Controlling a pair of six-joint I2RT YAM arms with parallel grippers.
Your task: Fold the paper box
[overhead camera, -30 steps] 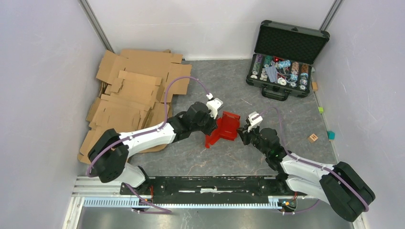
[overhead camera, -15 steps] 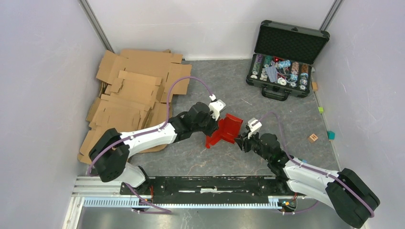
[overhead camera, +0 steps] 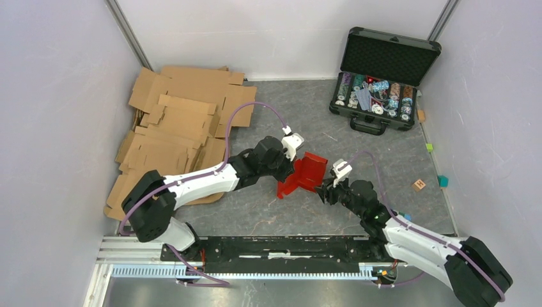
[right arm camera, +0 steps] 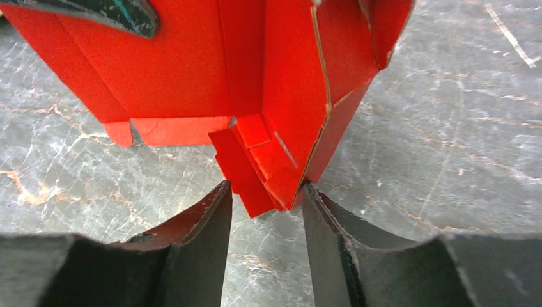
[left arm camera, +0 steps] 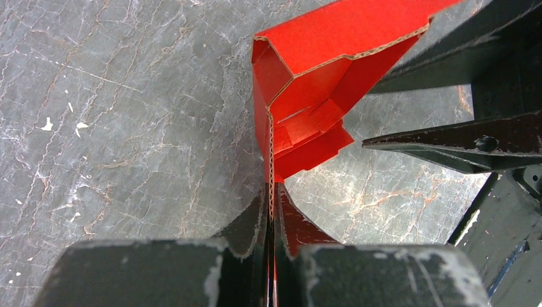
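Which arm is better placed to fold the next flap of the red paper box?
The right. The left tool is shut on a wall of the paper box, holding it up, so it is occupied. The right tool is open at the box's folded corner, probably free to push.

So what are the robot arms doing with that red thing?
They are folding a red paper box on the table. The left gripper is shut on one wall of the half-folded box. The right gripper is open, its jaws either side of the box's folded corner.
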